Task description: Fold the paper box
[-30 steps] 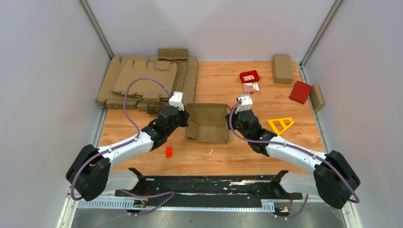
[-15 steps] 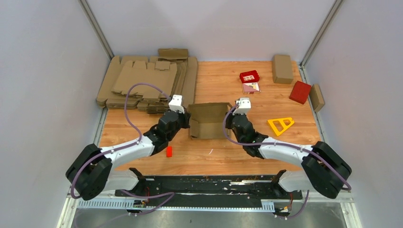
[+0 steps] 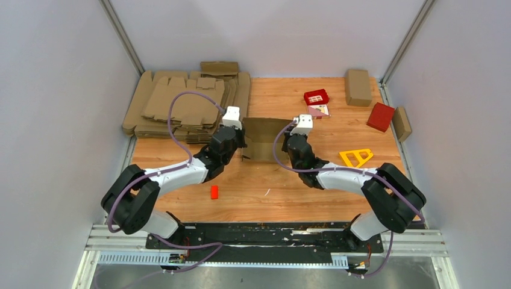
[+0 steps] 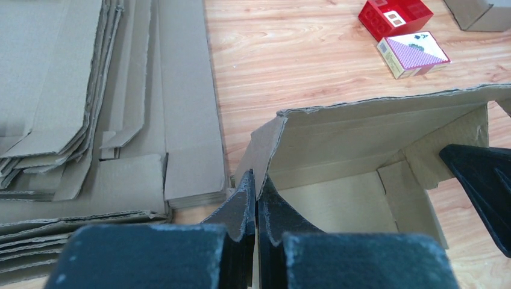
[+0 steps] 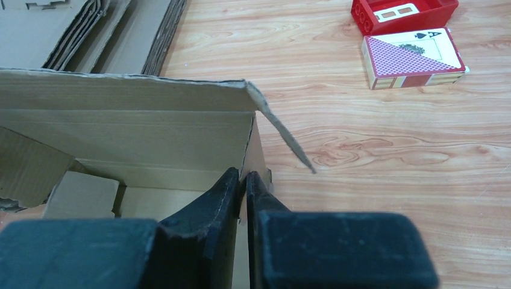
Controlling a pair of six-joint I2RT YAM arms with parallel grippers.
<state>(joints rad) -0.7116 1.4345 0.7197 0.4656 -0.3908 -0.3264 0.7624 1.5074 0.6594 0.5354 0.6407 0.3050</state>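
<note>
The paper box (image 3: pixel 263 138) is a brown cardboard carton, partly folded and open on top, standing on the wood table between my two arms. My left gripper (image 3: pixel 240 139) is shut on the box's left side wall; in the left wrist view (image 4: pixel 256 183) its jaws pinch the wall's edge (image 4: pixel 265 150). My right gripper (image 3: pixel 288 143) is shut on the box's right side wall; in the right wrist view (image 5: pixel 242 179) its jaws pinch that wall (image 5: pixel 256 153). The box's open inside (image 4: pixel 343 205) shows, with a loose corner flap (image 5: pixel 280 132) sticking out to the right.
A stack of flat cardboard sheets (image 3: pixel 181 102) lies at the back left. A red box (image 3: pixel 316 96) and a card pack (image 3: pixel 318 110) lie behind the carton. A yellow triangular frame (image 3: pixel 357 158), another red box (image 3: pixel 381 116), folded cartons (image 3: pixel 358 87) and a small red block (image 3: pixel 214 192) lie around.
Both grippers have moved away from me with the box, pushing it farther back on the table. The box's walls have risen and it looks narrower from above.
</note>
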